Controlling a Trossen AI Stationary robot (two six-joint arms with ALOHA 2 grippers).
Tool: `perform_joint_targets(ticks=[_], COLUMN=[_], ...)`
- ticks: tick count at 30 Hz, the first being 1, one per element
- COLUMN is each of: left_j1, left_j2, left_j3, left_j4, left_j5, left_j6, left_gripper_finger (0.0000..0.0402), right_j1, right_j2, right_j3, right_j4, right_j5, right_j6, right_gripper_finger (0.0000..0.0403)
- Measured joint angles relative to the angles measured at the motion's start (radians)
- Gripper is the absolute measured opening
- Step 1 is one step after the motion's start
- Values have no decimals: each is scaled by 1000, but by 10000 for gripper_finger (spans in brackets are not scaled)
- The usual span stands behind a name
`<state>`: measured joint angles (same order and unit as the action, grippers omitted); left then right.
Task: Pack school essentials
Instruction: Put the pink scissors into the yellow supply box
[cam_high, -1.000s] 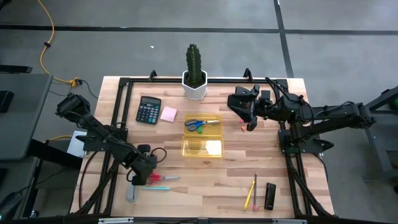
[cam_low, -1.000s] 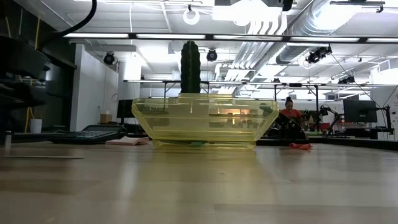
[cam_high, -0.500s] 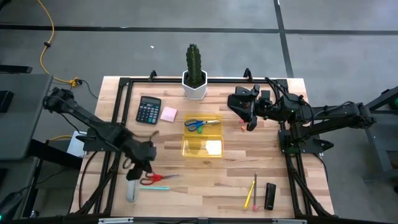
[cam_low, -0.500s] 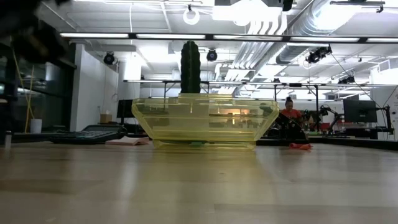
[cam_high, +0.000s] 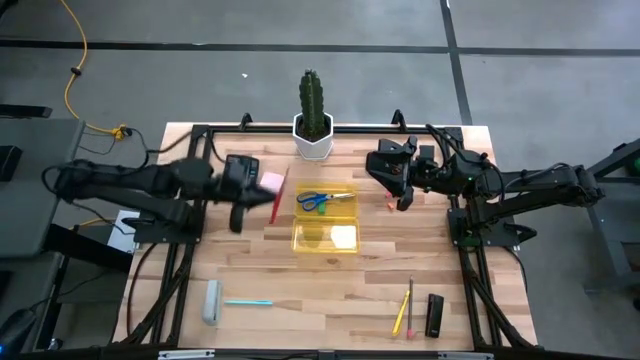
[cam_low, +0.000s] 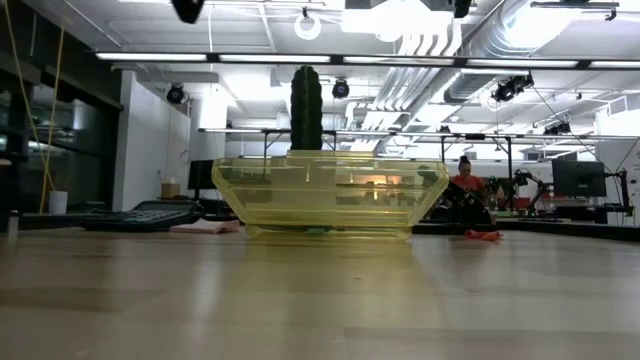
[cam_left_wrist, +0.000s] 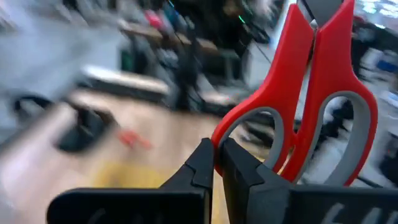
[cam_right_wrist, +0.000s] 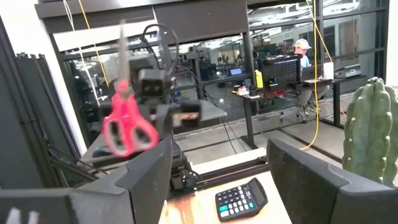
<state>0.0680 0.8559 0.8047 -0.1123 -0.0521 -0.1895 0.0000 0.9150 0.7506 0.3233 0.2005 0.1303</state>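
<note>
Left claw (cam_high: 240, 205) clamped tight on red scissors (cam_high: 276, 196) (blades up), raised over the worktop (cam_high: 380, 280) beside the yellow bin (cam_high: 326, 236). Right claw (cam_high: 395, 190) fully spread, empty, near the far right edge.

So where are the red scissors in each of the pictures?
High view: the red scissors hang in the left end effector, just left of the yellow tray.
Low view: not in it.
Left wrist view: they fill the right side, handles pinched by the fingers.
Right wrist view: held up at left, above the calculator.
Shared landmark: the cactus, seen also in the low and right wrist views.
</note>
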Motion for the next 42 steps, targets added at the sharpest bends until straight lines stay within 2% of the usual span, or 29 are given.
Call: perform_joint_targets(ticks=[5,9,19,42], left_j1=[152,217,226,226], left_j2=[30,69,145,179], left_j3=[0,0,0,0], left_j4=[156,234,324,312], left_j5=[86,134,119,108], left_j6=[70,70,70,78], left_gripper_finger=[0,0,3,0], right_j1=[0,0,0,0], right_j2=[0,0,0,0], right_j3=[0,0,0,0], right_j4=[-1,-6,-47,-50], right_j5=[0,0,-17,-16], right_j6=[0,0,0,0], right_gripper_finger=[254,254,254,254])
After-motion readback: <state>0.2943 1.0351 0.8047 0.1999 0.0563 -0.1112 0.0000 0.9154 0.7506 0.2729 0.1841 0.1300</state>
